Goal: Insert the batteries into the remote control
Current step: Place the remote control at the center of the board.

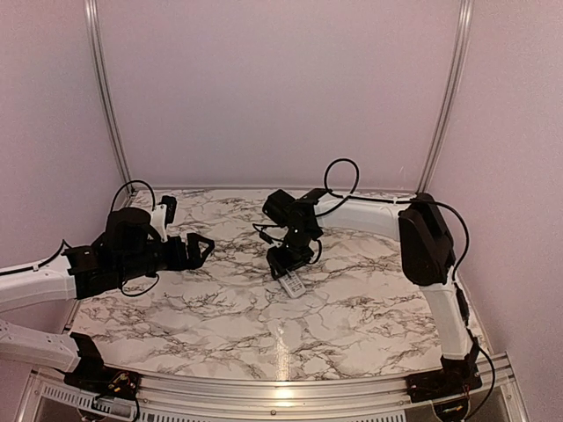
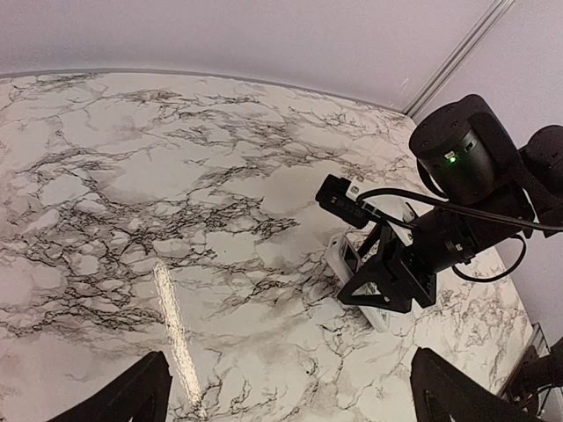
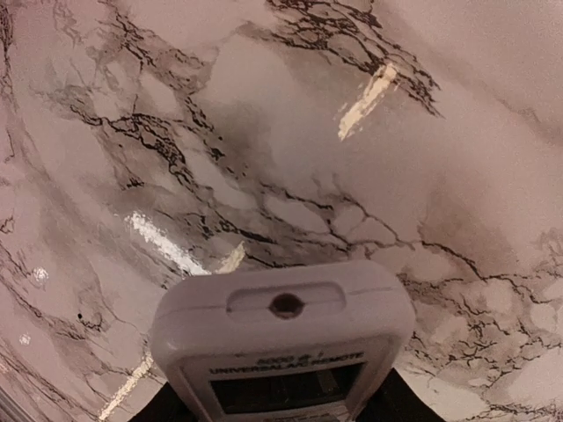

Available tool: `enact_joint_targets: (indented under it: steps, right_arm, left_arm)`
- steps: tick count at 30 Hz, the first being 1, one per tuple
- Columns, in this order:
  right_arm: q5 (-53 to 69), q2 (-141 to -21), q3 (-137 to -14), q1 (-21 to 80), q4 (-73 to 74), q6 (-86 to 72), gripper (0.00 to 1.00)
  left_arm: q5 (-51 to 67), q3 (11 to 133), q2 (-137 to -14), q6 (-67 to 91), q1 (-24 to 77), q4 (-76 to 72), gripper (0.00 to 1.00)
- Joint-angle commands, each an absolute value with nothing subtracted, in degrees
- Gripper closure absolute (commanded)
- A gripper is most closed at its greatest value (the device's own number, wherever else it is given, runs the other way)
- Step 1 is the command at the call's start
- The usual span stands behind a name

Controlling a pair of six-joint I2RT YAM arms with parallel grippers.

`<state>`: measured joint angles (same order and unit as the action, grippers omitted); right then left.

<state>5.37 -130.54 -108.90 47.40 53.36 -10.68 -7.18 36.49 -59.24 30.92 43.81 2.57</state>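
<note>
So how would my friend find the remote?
Look at the marble table, near its middle, where the right gripper reaches down. The remote is the small slab it holds, with a screen under printed words. Unlike the black gripper and veined marble, it is plain white.

My table (image 1: 352,325) is white marble veined in black, with a bright streak of glare (image 1: 281,352) on it. Plain pale lilac walls (image 1: 281,88) close me in, joined by silver corner posts (image 1: 104,88).
</note>
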Motion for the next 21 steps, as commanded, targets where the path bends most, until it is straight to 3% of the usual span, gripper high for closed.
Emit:
enact_joint_targets:
  steps: [1,8,12,21]
  right_arm:
    - [2.7,-134.6,-114.2,48.0,57.9,-10.2,0.73]
    - [4.1,-139.1,-118.7,47.9,61.7,-8.6,0.69]
    - [4.4,-139.8,-118.9,48.0,61.5,-8.5,0.61]
    - [0.4,-142.5,-121.9,48.2,64.1,-8.9,0.61]
  left_arm:
    - [-8.7,35.5,-60.4,30.7,43.4,1.1,0.01]
    - [-9.7,35.1,-61.2,30.8,40.9,2.4,0.01]
    - [-7.9,34.1,-60.9,30.2,39.7,0.7,0.01]
    - [-6.7,34.3,-62.5,29.6,38.8,-1.1,0.01]
